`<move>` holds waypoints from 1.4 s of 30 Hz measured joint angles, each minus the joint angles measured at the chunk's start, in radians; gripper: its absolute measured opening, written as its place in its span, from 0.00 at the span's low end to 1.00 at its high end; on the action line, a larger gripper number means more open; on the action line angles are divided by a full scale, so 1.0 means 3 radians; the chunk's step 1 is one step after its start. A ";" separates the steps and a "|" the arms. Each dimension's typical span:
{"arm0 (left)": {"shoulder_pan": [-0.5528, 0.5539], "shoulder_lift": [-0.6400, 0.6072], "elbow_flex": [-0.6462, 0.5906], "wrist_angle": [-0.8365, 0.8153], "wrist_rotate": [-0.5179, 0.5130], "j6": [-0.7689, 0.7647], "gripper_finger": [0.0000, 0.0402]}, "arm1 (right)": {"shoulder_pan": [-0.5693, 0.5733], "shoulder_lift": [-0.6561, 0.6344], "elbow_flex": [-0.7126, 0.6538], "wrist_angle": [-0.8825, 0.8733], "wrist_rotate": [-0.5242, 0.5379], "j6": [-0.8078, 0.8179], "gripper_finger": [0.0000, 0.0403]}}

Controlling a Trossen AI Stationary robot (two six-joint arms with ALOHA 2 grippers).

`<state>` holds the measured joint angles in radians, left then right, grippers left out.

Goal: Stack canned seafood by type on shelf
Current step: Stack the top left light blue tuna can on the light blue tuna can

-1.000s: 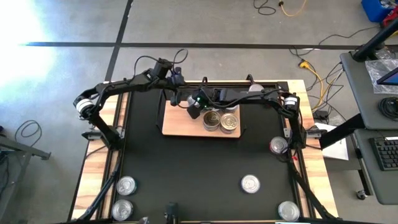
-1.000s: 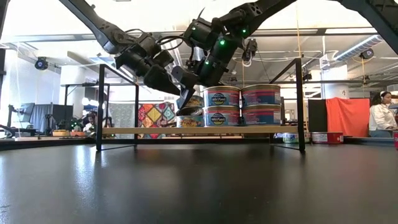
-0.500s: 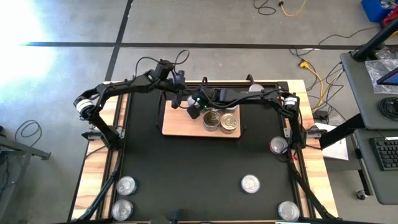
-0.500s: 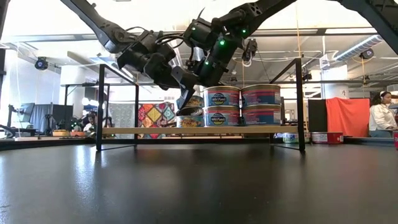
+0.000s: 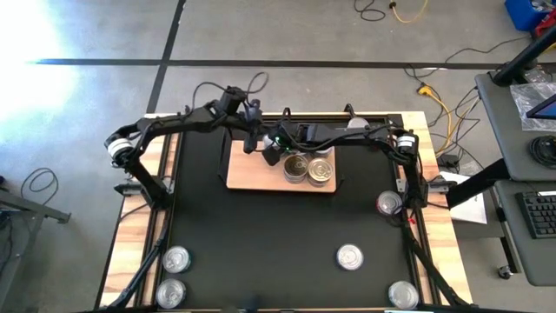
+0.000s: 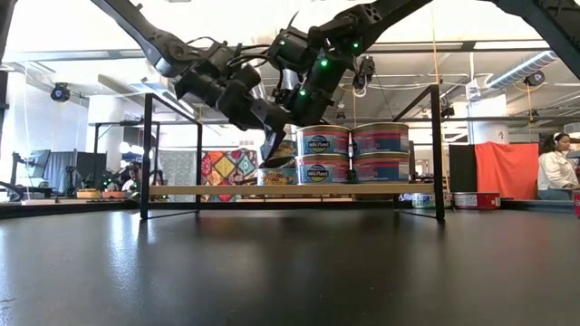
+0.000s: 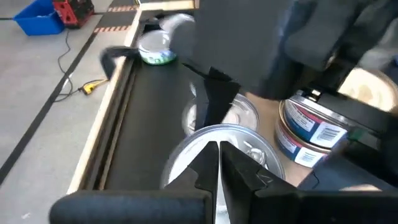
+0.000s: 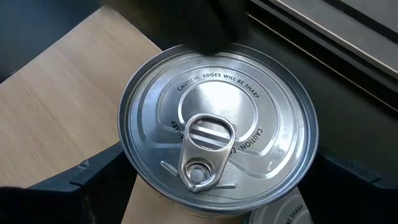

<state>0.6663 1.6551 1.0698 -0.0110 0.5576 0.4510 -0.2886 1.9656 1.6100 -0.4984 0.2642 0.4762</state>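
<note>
Left gripper pressed together over the shelf's back-left corner, right gripper spread around a silver-topped can beside it, stacked cans toward the shelf's right end, loose cans along the table's front edge.

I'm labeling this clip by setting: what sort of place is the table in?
Probably an open-plan lab or workshop, not a home or shop: bare concrete floor with loose cables, a desk with a keyboard beside the table, and exposed ceiling pipes in the room behind.
</note>
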 joint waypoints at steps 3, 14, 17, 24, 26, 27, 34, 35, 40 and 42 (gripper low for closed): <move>-0.0068 0.0127 -0.0003 -0.0032 0.0003 -0.0067 0.00 | 0.0000 0.0019 0.0000 -0.0088 -0.0014 -0.0087 0.91; -0.0051 0.0165 -0.0003 -0.0175 0.0029 0.0100 0.00 | 0.0001 0.0031 -0.0003 -0.0137 -0.0100 -0.0249 0.94; -0.0048 0.0167 -0.0003 -0.0258 0.0025 0.0352 0.00 | 0.0001 0.0045 -0.0005 -0.0118 -0.0103 -0.0346 0.95; -0.0050 0.0203 -0.0001 -0.0213 -0.0089 0.0532 0.00 | 0.0000 0.0051 -0.0024 0.0019 -0.0099 -0.0372 0.95; -0.0050 0.0217 -0.0002 -0.0201 -0.0117 0.0533 0.00 | -0.0001 0.0056 -0.0027 0.0085 -0.0115 -0.0377 0.95; -0.0050 0.0224 -0.0002 -0.0200 -0.0134 0.0533 0.00 | -0.0001 0.0057 -0.0027 0.0115 -0.0124 -0.0378 0.95; -0.0050 0.0288 0.0004 -0.0191 -0.0159 0.0529 0.00 | 0.0000 0.0090 -0.0027 0.0130 -0.0116 -0.0374 0.95; -0.0050 0.0300 0.0005 -0.0188 -0.0159 0.0528 0.00 | 0.0000 0.0092 -0.0027 0.0127 -0.0115 -0.0374 0.95; -0.0050 0.0334 0.0011 -0.0175 -0.0219 0.0532 0.00 | -0.0001 0.0080 -0.0027 0.0104 -0.0129 -0.0364 0.95; -0.0048 0.0343 0.0014 -0.0174 -0.0260 0.0533 0.00 | -0.0005 0.0070 -0.0027 0.0095 -0.0172 -0.0335 0.95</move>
<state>0.6518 1.7580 1.0740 -0.0631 0.4797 0.6109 -0.2902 1.9864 1.6020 -0.4699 0.2125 0.3756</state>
